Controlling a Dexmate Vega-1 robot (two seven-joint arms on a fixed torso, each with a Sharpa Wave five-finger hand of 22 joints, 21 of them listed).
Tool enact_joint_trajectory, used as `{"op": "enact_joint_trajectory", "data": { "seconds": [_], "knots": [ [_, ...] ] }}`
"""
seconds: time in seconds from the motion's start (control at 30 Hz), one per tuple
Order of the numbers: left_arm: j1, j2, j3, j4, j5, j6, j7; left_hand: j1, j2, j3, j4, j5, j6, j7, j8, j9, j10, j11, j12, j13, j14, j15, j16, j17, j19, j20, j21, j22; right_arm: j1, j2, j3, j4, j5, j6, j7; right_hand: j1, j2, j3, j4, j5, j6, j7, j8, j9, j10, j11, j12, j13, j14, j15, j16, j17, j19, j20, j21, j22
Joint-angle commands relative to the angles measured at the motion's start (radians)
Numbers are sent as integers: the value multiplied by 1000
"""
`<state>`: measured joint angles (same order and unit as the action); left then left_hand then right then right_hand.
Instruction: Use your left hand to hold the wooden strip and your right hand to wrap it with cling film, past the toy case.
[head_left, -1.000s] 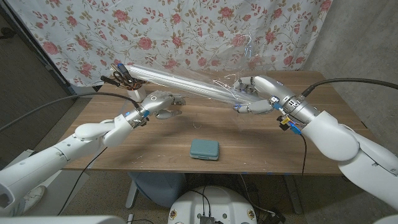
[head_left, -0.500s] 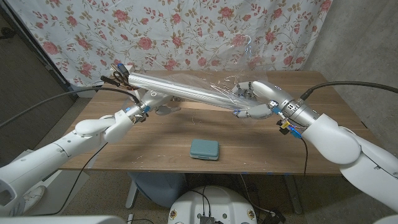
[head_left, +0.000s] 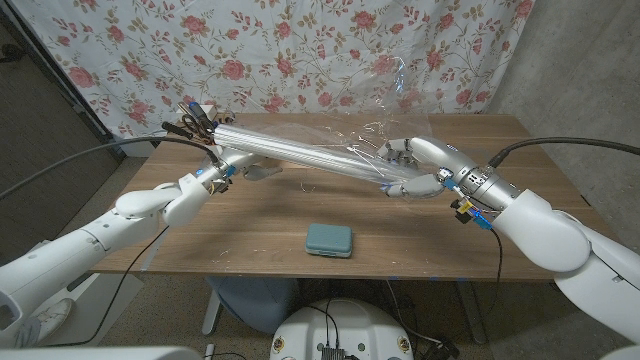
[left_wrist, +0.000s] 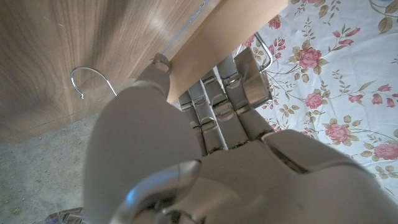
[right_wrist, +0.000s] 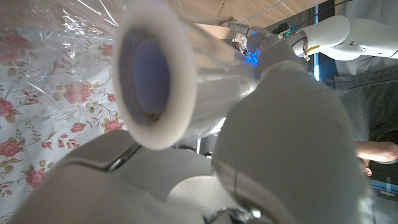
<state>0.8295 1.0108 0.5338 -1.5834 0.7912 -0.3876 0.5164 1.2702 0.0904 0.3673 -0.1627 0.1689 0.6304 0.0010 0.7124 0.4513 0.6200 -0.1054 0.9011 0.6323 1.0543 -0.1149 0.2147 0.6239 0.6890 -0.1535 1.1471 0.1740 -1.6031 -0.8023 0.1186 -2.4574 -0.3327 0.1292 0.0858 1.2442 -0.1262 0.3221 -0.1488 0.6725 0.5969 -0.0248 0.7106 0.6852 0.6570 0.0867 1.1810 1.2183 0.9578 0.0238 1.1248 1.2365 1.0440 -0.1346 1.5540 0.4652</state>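
My left hand (head_left: 233, 164) grips one end of the pale wooden strip (left_wrist: 214, 37) above the table's left half; the left wrist view shows its fingers (left_wrist: 224, 93) wrapped around the strip. In the head view a long shiny cling film roll (head_left: 300, 150) runs across from that hand to my right hand (head_left: 412, 168), which holds the roll's right end. The roll's white tube end (right_wrist: 152, 74) is close up in the right wrist view. Loose film (head_left: 392, 95) trails up behind the right hand. The teal toy case (head_left: 328, 240) lies on the table, nearer than both hands.
A holder with scissors and tools (head_left: 192, 120) stands at the back left of the wooden table (head_left: 230, 240). A thin wire hook (left_wrist: 93, 79) sticks out from the wooden strip in my left hand. A floral curtain (head_left: 300, 50) hangs behind.
My left hand has drawn back toward the table's left and up against the roll. My right hand has shifted slightly right and lower, and the roll now lies flatter.
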Motion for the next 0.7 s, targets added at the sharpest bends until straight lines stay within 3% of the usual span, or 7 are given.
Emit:
{"op": "enact_joint_trajectory", "data": {
  "seconds": [0.03,0.7],
  "knots": [
    [-28,1,8,0,10,4,-8,10,22,85,2,5,62,-63,107,1,46,-48,30,7,108,-112,5,5,-3,0,10,2,11,-24,-17,-15,-5,-34,80,159,176,102,-8,-4,6,-11,11,7,260,-248,401,30,201,-236,353,0,18,-81,3,2],
    [-28,-41,-1,19,-42,14,35,11,20,85,-1,5,59,-59,111,0,49,-49,32,3,112,-111,7,4,-5,-1,14,3,-8,-62,-6,-33,-19,-112,133,160,176,104,-8,-11,5,-10,18,10,260,-247,401,30,198,-236,357,-1,18,-81,2,7]
  ]
}}
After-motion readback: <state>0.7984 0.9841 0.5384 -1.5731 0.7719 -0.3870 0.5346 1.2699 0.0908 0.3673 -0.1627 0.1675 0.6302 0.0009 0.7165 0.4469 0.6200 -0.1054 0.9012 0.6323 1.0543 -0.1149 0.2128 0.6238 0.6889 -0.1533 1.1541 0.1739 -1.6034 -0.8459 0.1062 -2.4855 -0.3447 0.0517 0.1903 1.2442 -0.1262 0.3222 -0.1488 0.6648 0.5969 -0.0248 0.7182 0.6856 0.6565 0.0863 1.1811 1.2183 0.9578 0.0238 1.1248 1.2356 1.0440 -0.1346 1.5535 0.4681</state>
